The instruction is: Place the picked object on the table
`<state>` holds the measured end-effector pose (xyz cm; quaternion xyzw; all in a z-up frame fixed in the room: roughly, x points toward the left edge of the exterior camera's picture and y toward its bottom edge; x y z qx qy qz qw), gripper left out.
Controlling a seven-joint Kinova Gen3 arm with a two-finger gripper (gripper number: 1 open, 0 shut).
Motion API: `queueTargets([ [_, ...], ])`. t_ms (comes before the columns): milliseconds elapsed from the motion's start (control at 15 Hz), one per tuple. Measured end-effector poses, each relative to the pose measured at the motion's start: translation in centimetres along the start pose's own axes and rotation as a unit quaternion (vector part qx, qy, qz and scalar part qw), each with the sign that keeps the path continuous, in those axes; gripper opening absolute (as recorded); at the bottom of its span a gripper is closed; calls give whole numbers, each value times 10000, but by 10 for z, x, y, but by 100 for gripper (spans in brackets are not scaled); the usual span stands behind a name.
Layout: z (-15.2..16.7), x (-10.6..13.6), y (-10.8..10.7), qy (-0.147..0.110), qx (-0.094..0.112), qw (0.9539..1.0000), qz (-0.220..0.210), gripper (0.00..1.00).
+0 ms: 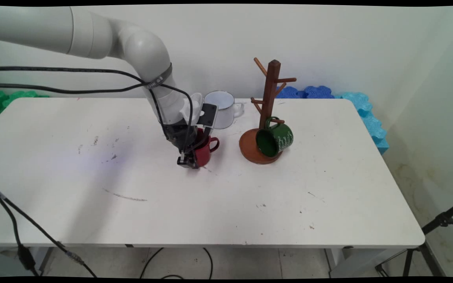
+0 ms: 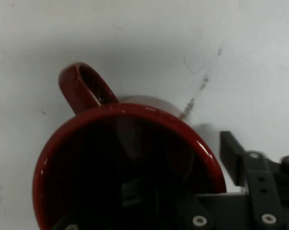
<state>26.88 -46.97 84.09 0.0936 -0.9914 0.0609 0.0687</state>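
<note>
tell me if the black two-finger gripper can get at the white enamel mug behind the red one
Probably yes. The black two-finger gripper is down at the red ceramic mug, and the white enamel mug stands just behind with nothing between them.

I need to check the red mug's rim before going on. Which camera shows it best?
The hand view: the red mug fills it, with the rim, dark inside and handle seen from above. In the main view the tool and arm cover most of the mug.

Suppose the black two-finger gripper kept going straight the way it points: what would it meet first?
Probably the white table: the black two-finger gripper points down, straddling the glossy red mug's rim. One finger looks inside, so the mug's floor might come first.
</note>
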Motion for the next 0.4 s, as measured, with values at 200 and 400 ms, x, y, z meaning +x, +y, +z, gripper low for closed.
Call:
queueTargets([
  [200,3,3,-2,40,15,10000,18,100],
  [400,3,5,-1,104,28,9999,41,100],
])
